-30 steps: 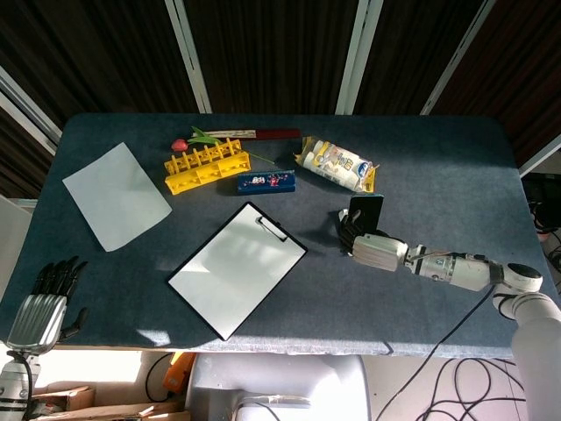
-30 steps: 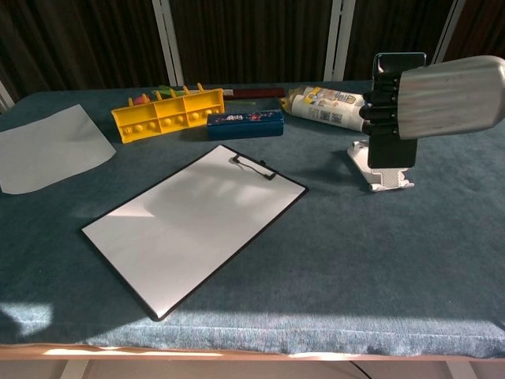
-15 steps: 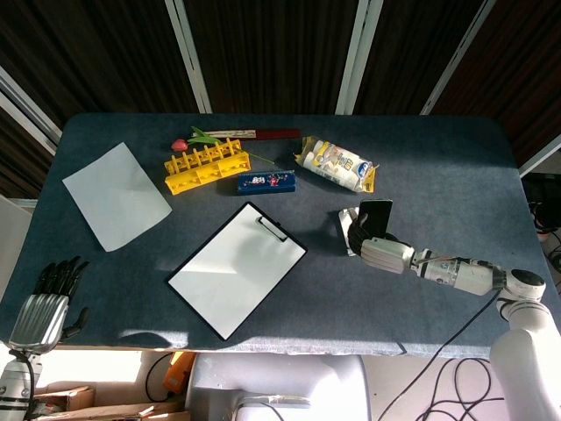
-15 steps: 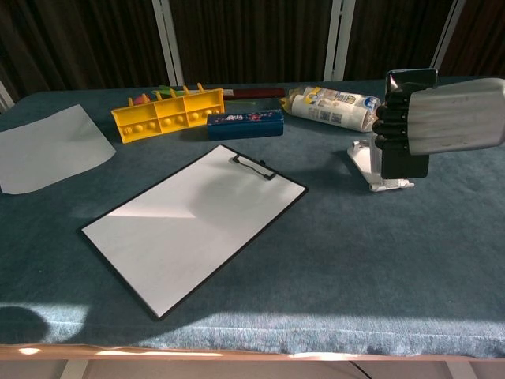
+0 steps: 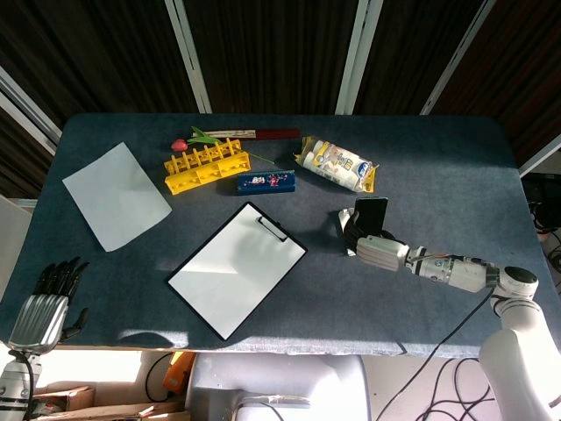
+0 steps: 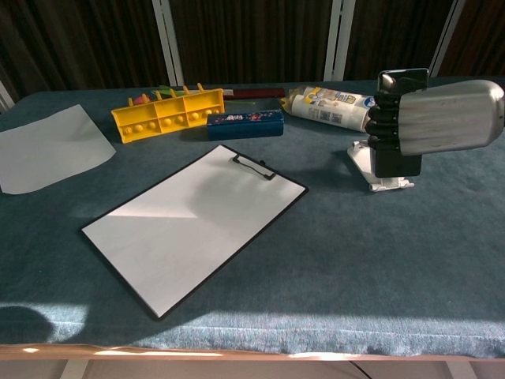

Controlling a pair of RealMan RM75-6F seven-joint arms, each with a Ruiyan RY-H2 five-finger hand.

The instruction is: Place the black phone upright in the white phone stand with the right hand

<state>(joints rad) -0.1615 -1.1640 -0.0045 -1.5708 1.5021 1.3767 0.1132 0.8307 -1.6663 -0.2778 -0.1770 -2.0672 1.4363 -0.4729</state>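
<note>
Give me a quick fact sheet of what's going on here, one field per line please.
right hand: holds the black phone upright, just over the white stand
phone seated in stand: cannot tell
left hand: off the table's near left corner, fingers apart, holding nothing
middle of table: clipboard
far side: yellow tray, blue case, snack bag
left side: sheet of paper
</note>
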